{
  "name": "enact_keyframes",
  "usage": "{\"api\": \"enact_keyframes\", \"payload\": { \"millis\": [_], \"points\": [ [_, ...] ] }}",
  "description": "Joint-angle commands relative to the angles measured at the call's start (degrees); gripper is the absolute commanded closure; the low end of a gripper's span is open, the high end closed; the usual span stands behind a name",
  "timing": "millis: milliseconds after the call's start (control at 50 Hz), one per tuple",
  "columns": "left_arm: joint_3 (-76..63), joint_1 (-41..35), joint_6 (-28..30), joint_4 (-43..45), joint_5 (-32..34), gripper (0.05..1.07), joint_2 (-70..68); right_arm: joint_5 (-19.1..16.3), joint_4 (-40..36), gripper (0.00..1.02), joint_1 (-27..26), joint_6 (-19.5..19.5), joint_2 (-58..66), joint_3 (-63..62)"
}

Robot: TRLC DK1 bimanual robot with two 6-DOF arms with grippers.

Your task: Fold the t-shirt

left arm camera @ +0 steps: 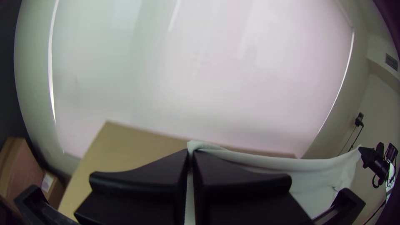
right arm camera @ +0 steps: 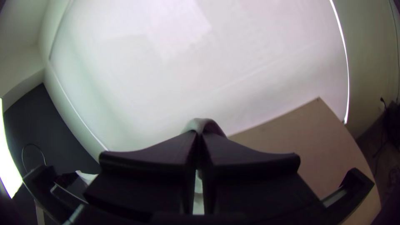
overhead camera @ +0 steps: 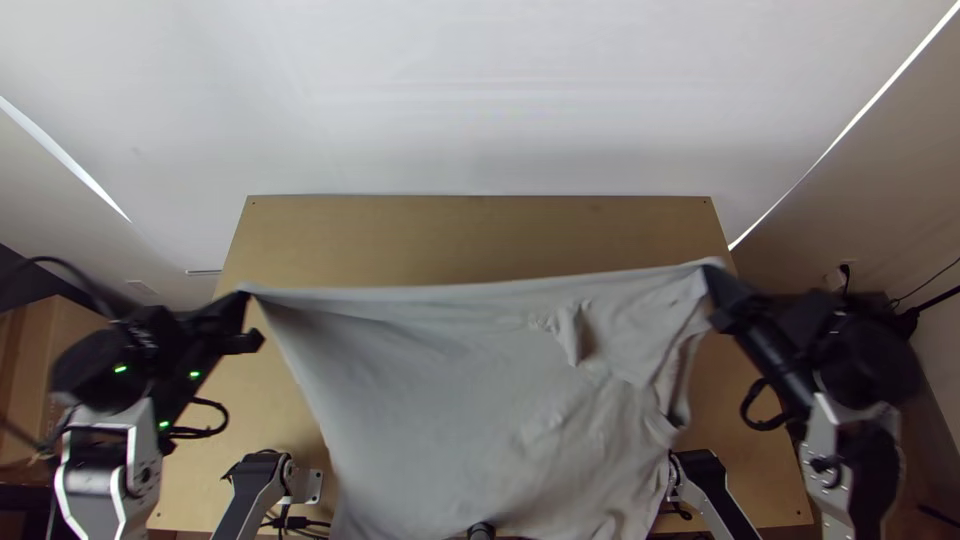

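Observation:
The light grey t-shirt [overhead camera: 450, 390] hangs stretched between the two grippers, its upper edge nearly straight and its lower part reaching the near edge of the top view. My left gripper [overhead camera: 245, 294] holds one upper corner, and my right gripper [overhead camera: 710, 270] the other. Small creases and a bunched bit lie toward the right side. In the left wrist view the left gripper [left arm camera: 191, 156] is shut on a pinch of the shirt [left arm camera: 208, 146]. Likewise, the right gripper [right arm camera: 199, 135] is shut on cloth [right arm camera: 202, 124] in the right wrist view.
Behind and below the shirt lies the wooden table [overhead camera: 480, 235]. A cardboard box [overhead camera: 50, 350] stands beyond its left side. Two further grey-and-black arm parts [overhead camera: 265, 490] stand at the table's near edge, with cables beside them.

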Motion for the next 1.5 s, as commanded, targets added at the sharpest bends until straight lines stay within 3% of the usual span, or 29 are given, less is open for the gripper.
{"api": "enact_keyframes", "payload": {
  "millis": [0,240,560,1040,1480],
  "points": [
    [-9.2,0.6,-0.3,3.3,0.8,1.05,-1.2,0.8,2.0,1.00,0.6,0.9,-2.1,-8.4],
    [-18.0,2.9,2.3,13.7,1.3,1.05,7.1,1.9,9.1,1.00,1.6,0.5,3.9,-18.7],
    [-15.2,4.5,3.9,25.3,1.5,1.05,26.8,3.8,16.4,1.00,1.8,-0.2,24.9,-17.0],
    [4.4,3.8,7.6,30.1,1.3,1.05,59.0,6.0,22.6,1.00,-0.9,-6.7,57.8,2.2],
    [24.0,4.0,7.6,28.7,0.8,1.05,78.7,7.3,22.9,1.00,-2.7,-8.8,77.6,22.5]
  ]
}}
